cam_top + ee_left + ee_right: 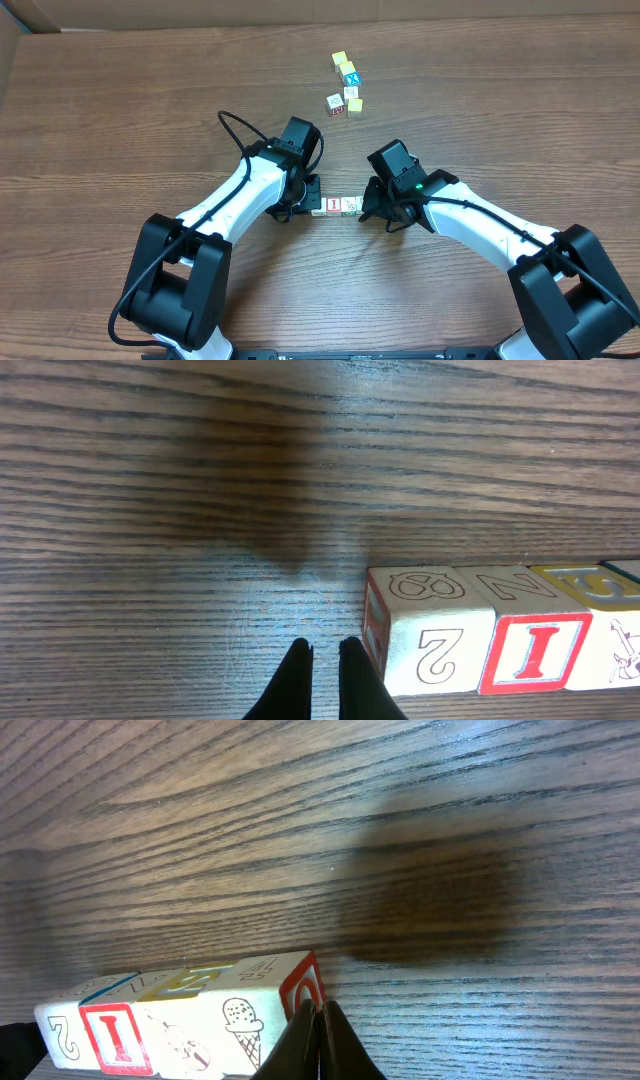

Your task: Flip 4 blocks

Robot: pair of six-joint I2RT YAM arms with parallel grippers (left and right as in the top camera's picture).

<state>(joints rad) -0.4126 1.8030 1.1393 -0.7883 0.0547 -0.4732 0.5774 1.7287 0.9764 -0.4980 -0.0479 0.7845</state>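
Four blocks (335, 206) lie in a tight row just below the centre of the overhead frame, on a wooden table (120, 120). The 2 block (440, 650) is at the row's left end, with the red-framed I block (535, 650) next to it. The left gripper (310, 199), clenched on nothing, sits just beside that left end. The right gripper (366, 208), likewise clenched and empty, stands at the right end. Loose cubes (346, 84) cluster well apart at upper centre.
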